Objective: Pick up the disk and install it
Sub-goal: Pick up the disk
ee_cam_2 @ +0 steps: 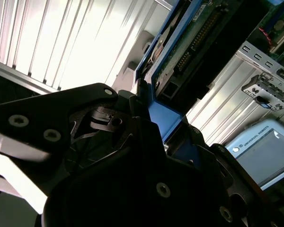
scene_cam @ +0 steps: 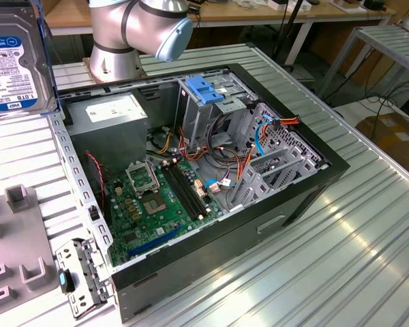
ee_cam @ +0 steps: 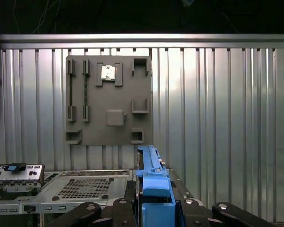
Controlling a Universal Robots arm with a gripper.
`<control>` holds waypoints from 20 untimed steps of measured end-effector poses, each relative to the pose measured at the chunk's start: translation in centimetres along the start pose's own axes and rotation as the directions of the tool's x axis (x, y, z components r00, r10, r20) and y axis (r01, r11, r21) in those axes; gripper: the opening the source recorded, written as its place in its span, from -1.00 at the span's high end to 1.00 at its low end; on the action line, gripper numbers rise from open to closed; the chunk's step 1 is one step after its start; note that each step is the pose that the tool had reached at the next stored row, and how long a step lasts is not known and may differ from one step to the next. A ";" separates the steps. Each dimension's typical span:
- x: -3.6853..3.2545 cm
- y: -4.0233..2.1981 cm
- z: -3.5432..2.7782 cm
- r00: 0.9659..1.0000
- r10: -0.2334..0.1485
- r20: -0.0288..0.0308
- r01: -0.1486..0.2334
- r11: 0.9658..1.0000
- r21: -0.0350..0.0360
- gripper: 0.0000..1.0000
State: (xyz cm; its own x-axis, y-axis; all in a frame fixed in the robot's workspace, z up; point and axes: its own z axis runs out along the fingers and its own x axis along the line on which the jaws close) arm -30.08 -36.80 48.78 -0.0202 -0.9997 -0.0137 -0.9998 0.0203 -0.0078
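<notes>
The disk [scene_cam: 13, 61] hangs in the air at the exterior view's upper left, above the table and left of the open computer case [scene_cam: 327, 170]. Its white-and-blue label faces the camera, with a blue rail along its side. In the second wrist view my gripper [ee_cam_2: 154, 113] is shut on the disk [ee_cam_2: 194, 42], whose green circuit-board side and blue rail show past the dark fingers [ee_cam_2: 99, 118]. In the first wrist view the disk's blue rail [ee_cam: 154, 182] stands edge-on in my gripper [ee_cam: 154, 205].
Inside the case are a metal drive cage with a blue latch [scene_cam: 208, 92], a grey metal box with a white sticker [scene_cam: 112, 116], the motherboard [scene_cam: 160, 204] and loose cables. A grey fixture plate [ee_cam: 109, 104] lies on the ribbed metal table. The arm's base [scene_cam: 116, 41] stands behind the case.
</notes>
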 end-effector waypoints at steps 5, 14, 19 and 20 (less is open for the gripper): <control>-0.01 -0.59 0.01 1.000 0.000 0.000 0.000 1.000 0.000 0.26; -0.04 -1.70 0.04 1.000 0.000 0.000 0.000 1.000 0.000 0.26; -0.05 -2.52 0.07 1.000 0.000 0.000 0.000 1.000 0.000 0.26; -0.05 -2.62 0.08 1.000 0.000 0.000 0.000 1.000 0.000 0.26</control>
State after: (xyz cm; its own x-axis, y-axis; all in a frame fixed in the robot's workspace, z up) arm -27.47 -36.80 48.72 -0.0203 -0.9997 -0.0137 -0.9998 0.0204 -0.0079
